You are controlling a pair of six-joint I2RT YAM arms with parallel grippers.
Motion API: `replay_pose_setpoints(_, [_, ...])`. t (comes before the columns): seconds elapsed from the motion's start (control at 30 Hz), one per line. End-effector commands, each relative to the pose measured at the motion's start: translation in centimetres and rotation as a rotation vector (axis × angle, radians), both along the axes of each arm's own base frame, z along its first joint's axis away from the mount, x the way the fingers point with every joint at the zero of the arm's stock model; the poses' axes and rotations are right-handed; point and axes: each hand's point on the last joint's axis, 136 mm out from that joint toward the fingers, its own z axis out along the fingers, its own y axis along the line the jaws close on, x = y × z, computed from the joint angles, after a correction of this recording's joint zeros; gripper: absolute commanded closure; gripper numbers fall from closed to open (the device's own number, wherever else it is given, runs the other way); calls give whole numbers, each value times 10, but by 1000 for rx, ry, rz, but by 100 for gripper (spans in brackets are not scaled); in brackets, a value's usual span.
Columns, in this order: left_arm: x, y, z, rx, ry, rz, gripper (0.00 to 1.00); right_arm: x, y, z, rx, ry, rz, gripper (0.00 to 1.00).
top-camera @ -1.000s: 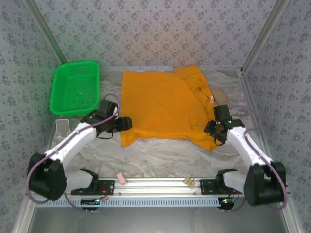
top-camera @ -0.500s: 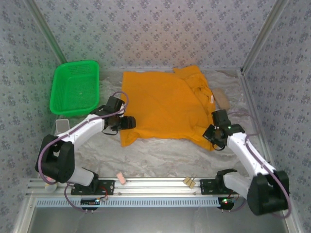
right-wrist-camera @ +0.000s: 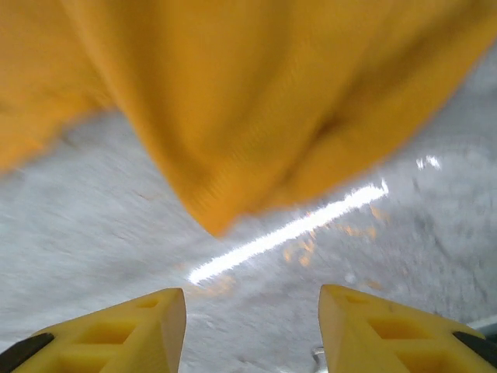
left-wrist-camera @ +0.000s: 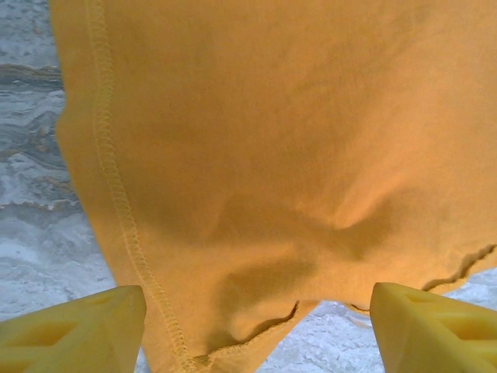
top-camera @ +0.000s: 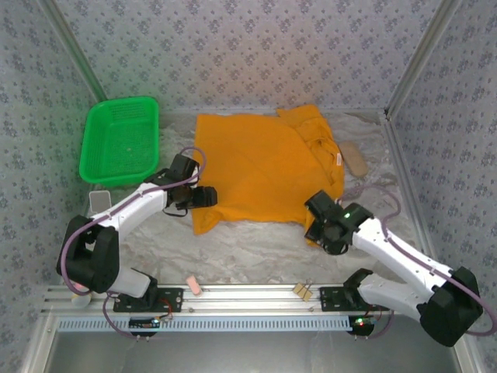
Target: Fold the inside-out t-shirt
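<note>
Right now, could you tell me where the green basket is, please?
In the top view, the green basket sits at the far left of the table, apart from the t-shirt on its right.

Jaws apart on both — left gripper (left-wrist-camera: 256,330) and right gripper (right-wrist-camera: 252,330).

Count entry. We log one t-shirt (top-camera: 264,167) between the grippers. Grippers: two, the left gripper (top-camera: 208,196) and the right gripper (top-camera: 317,225). Yellow fingers (left-wrist-camera: 78,326): four, two per gripper. One green basket (top-camera: 120,140) beyond the left gripper, and one small white object (top-camera: 98,202) outboard of it. One tan flat piece (top-camera: 355,158) beyond the right gripper. On the rail (top-camera: 248,294) behind both grippers: one pink piece (top-camera: 194,287) and one wooden clip (top-camera: 303,291).
</note>
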Motion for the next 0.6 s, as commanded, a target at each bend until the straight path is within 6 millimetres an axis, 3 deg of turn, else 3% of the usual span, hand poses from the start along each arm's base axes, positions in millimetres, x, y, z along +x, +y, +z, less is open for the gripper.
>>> replay_pose_setpoints(0.0, [-4, 16, -9, 85, 21, 42, 21, 29, -31, 6, -67, -22, 16, 49])
replay_pose_setpoints(0.17, [-1, 22, -22, 119, 43, 87, 17, 88, -70, -10, -34, -83, -24, 46])
replay_pose_setpoints(0.23, [1, 20, -28, 112, 54, 100, 17, 99, -76, -16, -40, -70, -41, 46])
replay_pose_setpoints(0.3, [3, 15, -36, 101, 75, 96, 17, 99, -73, -31, -16, -27, -51, 46])
replay_pose_setpoints(0.47, [-4, 14, -60, 114, 142, 85, 27, 69, -77, -73, -16, 85, -145, 50])
replay_pose_setpoints(0.53, [-8, 14, -66, 121, 158, 82, 28, 62, -79, -79, -24, 96, -167, 65])
replay_pose_setpoints(0.57, [-10, 14, -69, 122, 165, 79, 30, 59, -82, -79, -37, 101, -181, 79])
